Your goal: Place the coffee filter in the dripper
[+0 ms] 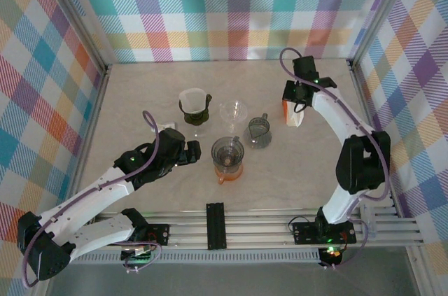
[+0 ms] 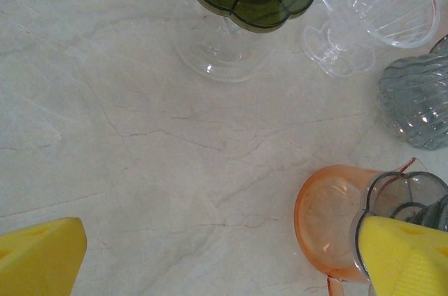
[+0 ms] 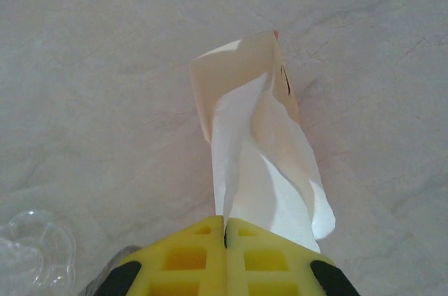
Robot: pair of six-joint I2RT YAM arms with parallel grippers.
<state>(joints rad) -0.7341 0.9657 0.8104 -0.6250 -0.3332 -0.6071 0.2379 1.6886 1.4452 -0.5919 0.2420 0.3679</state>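
My right gripper (image 3: pixel 225 229) is shut on the edge of a white paper coffee filter (image 3: pixel 262 170) that stands up out of a cream filter pack (image 3: pixel 234 72). From above, this gripper (image 1: pixel 297 97) sits over the orange-and-white pack (image 1: pixel 294 114) at the back right. A grey dripper (image 1: pixel 227 150) rests on an orange glass server (image 1: pixel 228 172) at the table's middle. My left gripper (image 1: pixel 185 153) stands open just left of it, nothing between its fingers. In the left wrist view the server (image 2: pixel 325 219) and its grey dripper (image 2: pixel 402 194) lie beside the right finger (image 2: pixel 406 257).
An olive-green dripper holding a white filter (image 1: pixel 194 106) sits on a clear stand. A clear dripper (image 1: pixel 233 113) and a ribbed grey glass cup (image 1: pixel 258 131) stand between it and the filter pack. Checked walls close in three sides.
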